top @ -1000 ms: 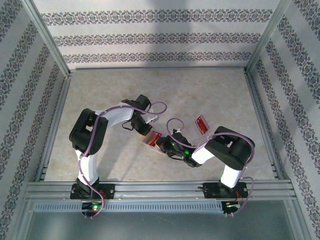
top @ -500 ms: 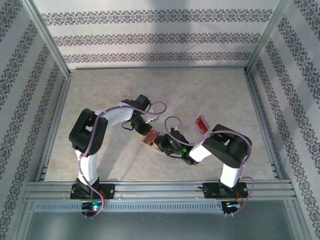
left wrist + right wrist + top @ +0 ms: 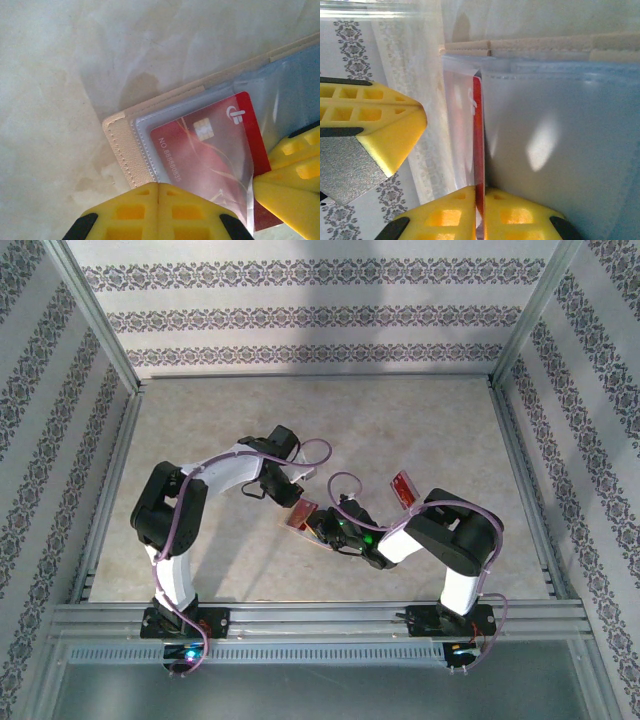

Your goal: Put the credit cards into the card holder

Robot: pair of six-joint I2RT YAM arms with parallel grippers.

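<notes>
The tan card holder [image 3: 120, 150] lies open on the table, and a red credit card [image 3: 210, 150] sits partly under its clear pocket. My left gripper [image 3: 158, 186] is shut, its yellow tips raised just above the holder beside the pocket seam. My right gripper [image 3: 481, 192] is slightly open around the red card [image 3: 478, 140], which I see edge-on between the clear flap and the grey-lilac pocket [image 3: 555, 150]. From above, both grippers [image 3: 292, 502] [image 3: 318, 523] meet at the holder [image 3: 312, 536]. A second red credit card [image 3: 402, 488] lies on the table behind the right arm.
The right gripper's yellow fingers [image 3: 295, 170] crowd the card's right edge. A left finger [image 3: 385, 125] stands close on the left of the clear flap. Metal rails [image 3: 320, 618] line the near edge, and patterned walls enclose the table [image 3: 200, 440].
The right gripper has moved left with the red card, sliding it further under the clear pocket. The left arm's elbow has swung slightly left while its gripper stayed at the holder.
</notes>
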